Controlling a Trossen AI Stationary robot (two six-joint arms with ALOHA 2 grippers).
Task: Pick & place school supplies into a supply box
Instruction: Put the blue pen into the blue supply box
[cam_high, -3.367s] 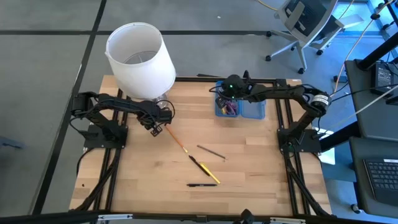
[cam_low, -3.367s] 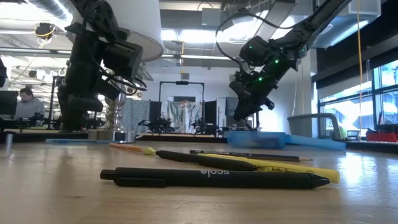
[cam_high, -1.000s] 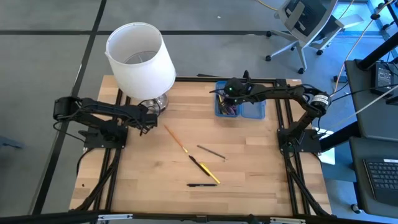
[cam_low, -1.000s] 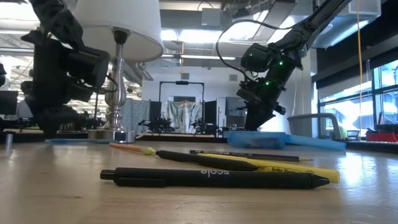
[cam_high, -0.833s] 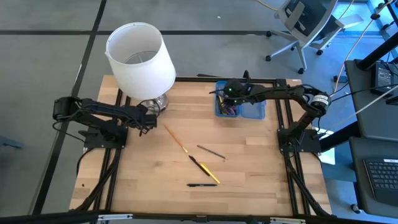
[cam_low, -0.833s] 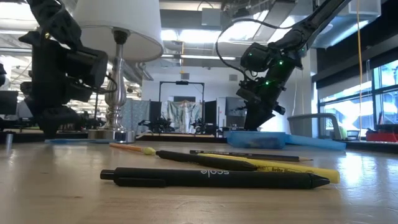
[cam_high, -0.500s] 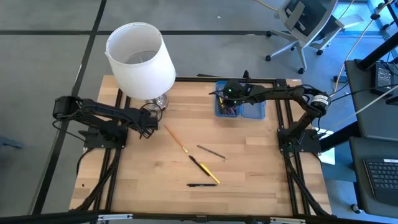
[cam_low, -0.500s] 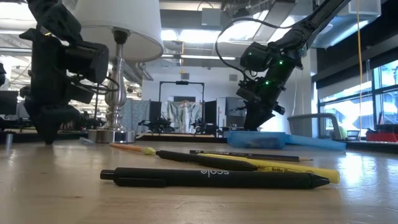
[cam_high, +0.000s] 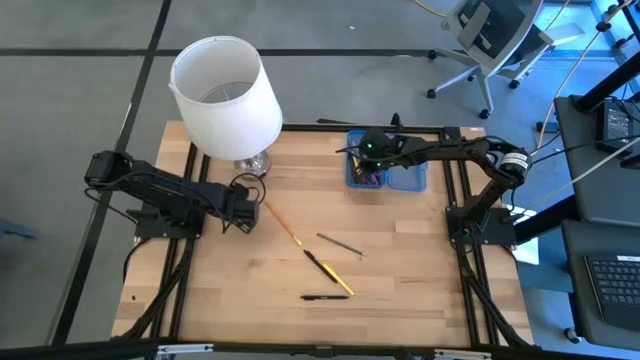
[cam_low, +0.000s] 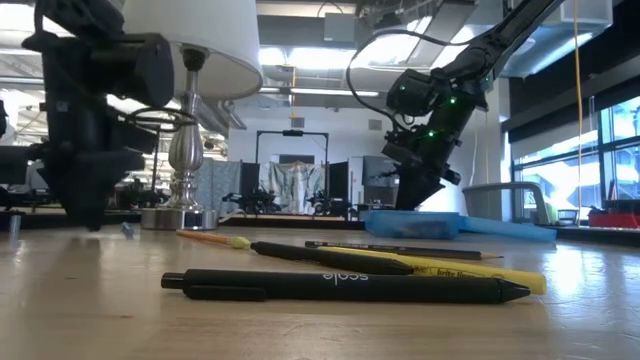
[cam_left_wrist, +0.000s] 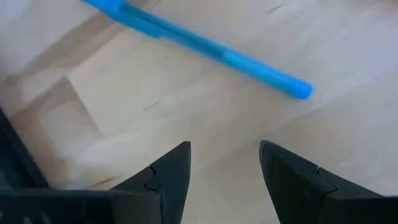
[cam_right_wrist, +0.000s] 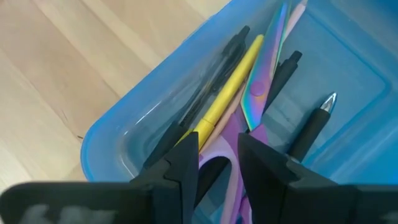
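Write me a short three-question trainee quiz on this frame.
1. True or false: the left gripper is open above bare wood near a blue pen.
2. Where is the right gripper? A) over the blue case B) over the lamp C) at the table's front edge
3. Fill in: the scissors lie in the ____.

Key: 1 true; 2 A; 3 case.
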